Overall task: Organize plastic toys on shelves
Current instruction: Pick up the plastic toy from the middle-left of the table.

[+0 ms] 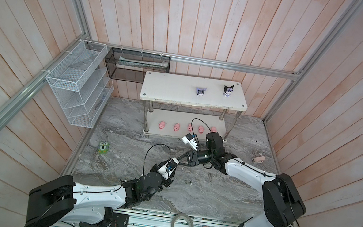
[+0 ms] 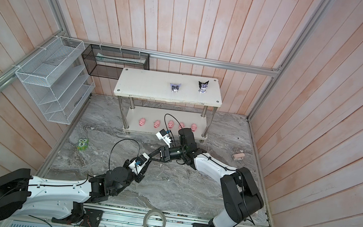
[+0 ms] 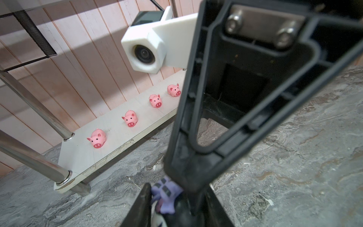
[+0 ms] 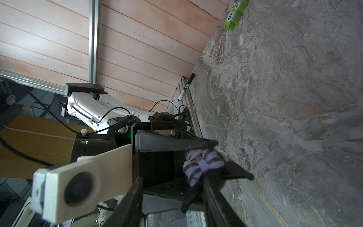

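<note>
My left gripper [image 3: 174,196] is shut on a black-purple-white figurine [image 3: 167,192] well above the marble floor, in front of the shelves [image 1: 169,87]. My right gripper [image 4: 172,179] meets it head-on with its jaws apart. One of its fingers [image 4: 208,188] lies against the figurine [image 4: 202,167], the other stands well clear. In both top views the two grippers come together at mid-floor, the right gripper [image 1: 181,164] reaching in from the right. Two more figurines [image 1: 200,92] [image 1: 227,91] stand on the upper board. Several pink pigs [image 1: 176,127] line the lower board [image 1: 167,133].
A green toy marked "5" [image 1: 103,148] lies on the floor at the left. A white wire rack [image 1: 79,83] and a black mesh basket [image 1: 137,66] hang on the walls. A tape roll [image 1: 181,226] sits on the front rail and a pink clip [image 1: 258,159] lies at the right.
</note>
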`<act>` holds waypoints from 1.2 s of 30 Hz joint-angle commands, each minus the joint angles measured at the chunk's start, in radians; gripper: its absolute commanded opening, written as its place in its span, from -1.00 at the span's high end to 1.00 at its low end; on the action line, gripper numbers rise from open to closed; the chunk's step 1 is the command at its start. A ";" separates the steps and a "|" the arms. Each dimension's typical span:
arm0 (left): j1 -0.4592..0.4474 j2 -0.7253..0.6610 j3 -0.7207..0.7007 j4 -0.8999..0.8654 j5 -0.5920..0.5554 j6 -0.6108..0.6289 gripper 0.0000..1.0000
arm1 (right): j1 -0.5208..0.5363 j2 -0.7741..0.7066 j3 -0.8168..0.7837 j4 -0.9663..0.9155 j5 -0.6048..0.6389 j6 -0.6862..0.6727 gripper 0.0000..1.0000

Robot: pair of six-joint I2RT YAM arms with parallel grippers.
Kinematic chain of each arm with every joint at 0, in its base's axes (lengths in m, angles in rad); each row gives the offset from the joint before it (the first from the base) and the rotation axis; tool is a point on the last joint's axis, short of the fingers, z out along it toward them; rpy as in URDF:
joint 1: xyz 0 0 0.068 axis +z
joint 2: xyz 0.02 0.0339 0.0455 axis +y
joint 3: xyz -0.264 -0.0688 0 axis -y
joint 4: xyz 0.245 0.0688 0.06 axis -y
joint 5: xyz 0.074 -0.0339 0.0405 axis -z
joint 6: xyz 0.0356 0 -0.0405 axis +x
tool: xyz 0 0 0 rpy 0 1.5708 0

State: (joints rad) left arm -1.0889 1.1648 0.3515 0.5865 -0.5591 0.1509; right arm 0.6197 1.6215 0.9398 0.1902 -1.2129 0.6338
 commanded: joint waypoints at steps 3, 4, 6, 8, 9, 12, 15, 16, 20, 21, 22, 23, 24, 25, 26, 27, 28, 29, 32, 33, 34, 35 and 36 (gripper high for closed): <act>-0.002 0.009 0.025 0.011 -0.038 0.003 0.95 | 0.022 0.009 0.005 -0.077 -0.005 -0.052 0.30; -0.002 0.011 0.026 0.007 -0.045 0.000 0.95 | 0.023 0.007 0.001 -0.075 -0.001 -0.053 0.32; -0.002 0.017 0.027 0.000 -0.056 -0.004 0.95 | 0.021 0.004 -0.002 -0.084 -0.002 -0.055 0.38; -0.002 0.021 0.026 -0.001 -0.066 -0.004 0.95 | 0.021 0.001 -0.003 -0.092 0.002 -0.060 0.39; -0.002 0.025 0.027 -0.001 -0.072 -0.005 0.95 | 0.021 -0.002 -0.002 -0.099 0.006 -0.063 0.40; -0.002 0.029 0.025 0.003 -0.082 -0.005 0.95 | 0.020 -0.005 0.002 -0.121 0.012 -0.073 0.43; -0.002 0.029 0.023 0.006 -0.092 -0.002 0.96 | 0.011 -0.016 0.004 -0.142 0.016 -0.080 0.43; -0.002 0.028 0.023 0.006 -0.097 -0.002 0.96 | 0.009 -0.022 0.004 -0.151 0.017 -0.084 0.43; -0.002 0.027 0.021 0.005 -0.104 0.006 0.96 | 0.006 -0.033 0.007 -0.194 0.018 -0.110 0.43; -0.002 0.030 0.021 0.007 -0.104 0.007 0.96 | 0.005 -0.033 0.005 -0.196 0.016 -0.112 0.43; -0.002 0.032 0.022 0.008 -0.104 0.009 0.96 | 0.005 -0.034 0.005 -0.198 0.016 -0.114 0.43; -0.002 0.036 0.023 0.009 -0.105 0.009 0.96 | 0.006 -0.032 0.004 -0.199 0.017 -0.114 0.44; -0.001 0.040 0.024 0.010 -0.105 0.010 0.96 | 0.006 -0.032 0.004 -0.196 0.016 -0.114 0.44; -0.002 0.045 0.026 0.011 -0.104 0.010 0.96 | 0.007 -0.031 0.004 -0.193 0.016 -0.112 0.44; -0.002 0.049 0.027 0.012 -0.103 0.010 0.96 | 0.007 -0.032 0.007 -0.189 0.016 -0.110 0.45; -0.002 0.054 0.027 0.013 -0.104 0.010 0.96 | 0.007 -0.031 0.006 -0.186 0.015 -0.106 0.45; -0.002 0.058 0.029 0.014 -0.103 0.011 0.96 | 0.007 -0.031 0.007 -0.180 0.015 -0.103 0.46; -0.002 0.061 0.030 0.015 -0.104 0.012 0.96 | 0.007 -0.030 0.010 -0.181 0.015 -0.102 0.46; -0.002 0.066 0.030 0.019 -0.105 0.016 0.96 | 0.005 -0.025 0.016 -0.182 0.017 -0.101 0.47; -0.002 0.067 0.030 0.019 -0.106 0.016 0.96 | 0.005 -0.022 0.018 -0.185 0.016 -0.102 0.47; -0.002 0.067 0.030 0.021 -0.106 0.018 0.96 | 0.005 -0.019 0.021 -0.193 0.016 -0.108 0.47; -0.002 0.067 0.030 0.021 -0.105 0.019 0.96 | 0.005 -0.013 0.025 -0.203 0.016 -0.115 0.47; -0.002 0.067 0.032 0.021 -0.106 0.020 0.96 | 0.006 -0.010 0.027 -0.208 0.016 -0.120 0.48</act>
State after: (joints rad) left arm -1.0935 1.2228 0.3534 0.5762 -0.6514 0.1566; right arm 0.6212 1.6100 0.9405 0.0147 -1.1801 0.5438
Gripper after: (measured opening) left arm 0.367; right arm 0.263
